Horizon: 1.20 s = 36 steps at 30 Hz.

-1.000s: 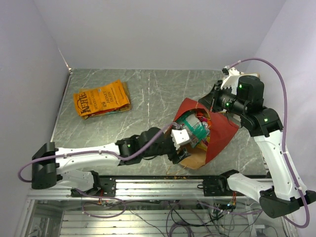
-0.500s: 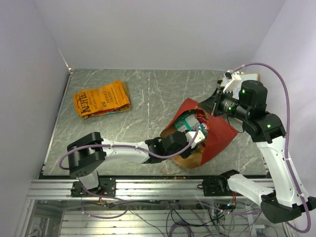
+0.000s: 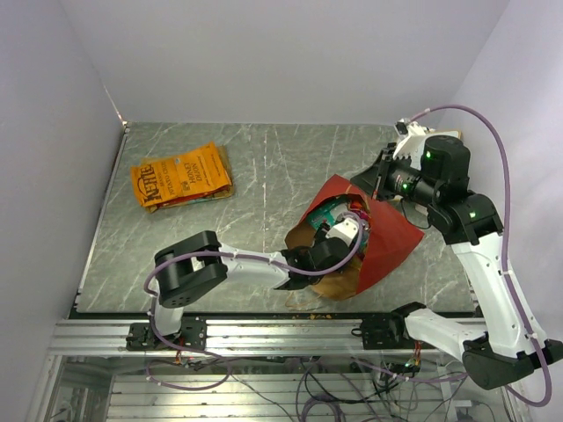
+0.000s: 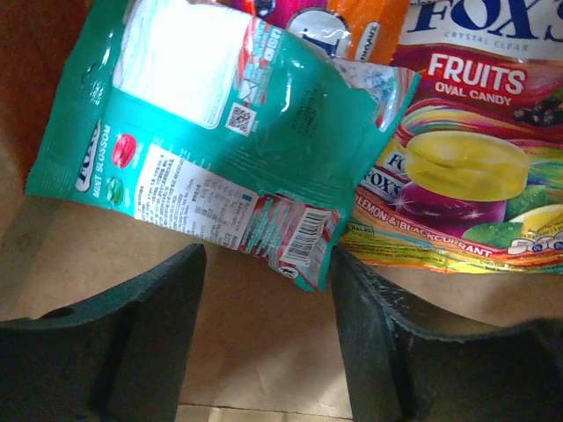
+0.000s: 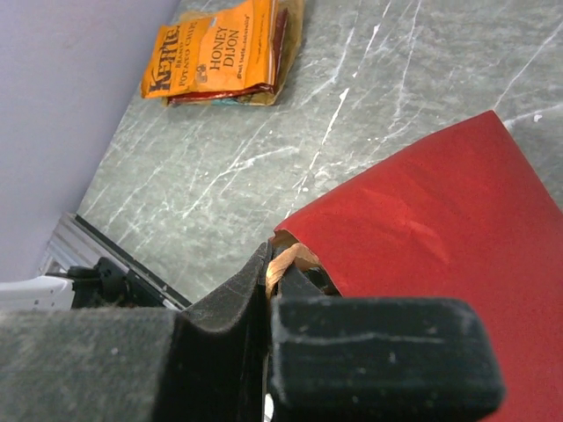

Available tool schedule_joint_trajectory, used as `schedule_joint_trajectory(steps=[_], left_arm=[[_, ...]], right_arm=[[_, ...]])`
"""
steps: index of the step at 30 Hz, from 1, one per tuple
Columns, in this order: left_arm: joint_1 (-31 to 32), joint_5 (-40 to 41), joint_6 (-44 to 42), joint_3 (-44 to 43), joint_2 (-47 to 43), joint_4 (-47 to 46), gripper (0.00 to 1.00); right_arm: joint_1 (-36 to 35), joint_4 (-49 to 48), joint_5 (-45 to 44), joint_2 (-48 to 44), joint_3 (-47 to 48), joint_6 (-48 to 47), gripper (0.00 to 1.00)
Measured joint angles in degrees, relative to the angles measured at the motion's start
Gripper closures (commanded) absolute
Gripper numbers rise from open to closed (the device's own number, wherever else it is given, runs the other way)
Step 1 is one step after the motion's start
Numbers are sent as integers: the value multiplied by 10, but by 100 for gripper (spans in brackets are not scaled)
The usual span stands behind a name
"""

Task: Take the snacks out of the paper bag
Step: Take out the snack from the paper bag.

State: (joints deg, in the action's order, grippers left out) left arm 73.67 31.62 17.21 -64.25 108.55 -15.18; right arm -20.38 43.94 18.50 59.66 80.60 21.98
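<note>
Hovering inside the paper bag (image 3: 393, 236) at four o'clock, your left gripper (image 4: 264, 299) gapes just short of the green packet (image 4: 193, 132); right gripper (image 5: 268, 283) seemingly clamps the bag's handle (image 5: 290, 258); closing now might pinch only lining.

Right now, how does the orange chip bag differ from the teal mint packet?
Place: the flat orange Kettle chip bag lies on the grey marbled table; the teal Fox's mint packet is inside the red paper bag.
Face: the chip bag shows its lettered front; the mint packet shows its back, barcode and fine print.
Reach: the open left fingers sit just short of the mint packet; no arm is near the chip bag.
Both are flat crinkly packets.
</note>
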Motion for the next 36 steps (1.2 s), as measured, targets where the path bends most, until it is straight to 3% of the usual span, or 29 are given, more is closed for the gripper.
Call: schedule_joint_trajectory(steps=[10,22,24,30,36], left_arm=[[26,27,59,21,22,-11,18],[29,64,50,-26,107,-21,22],[28,67,43,-37,115,-20,28],[16,67,30,-44,122,-22,65],[7,52,18,-40,121,-36,77]], right_arm=[[0,3,0,3,5,-38,100],[0,10,5,3,11,-55,100],[0,10,6,3,12,-56,100],[0,14,6,9,20,-63,100],[0,14,6,9,21,-66,100]])
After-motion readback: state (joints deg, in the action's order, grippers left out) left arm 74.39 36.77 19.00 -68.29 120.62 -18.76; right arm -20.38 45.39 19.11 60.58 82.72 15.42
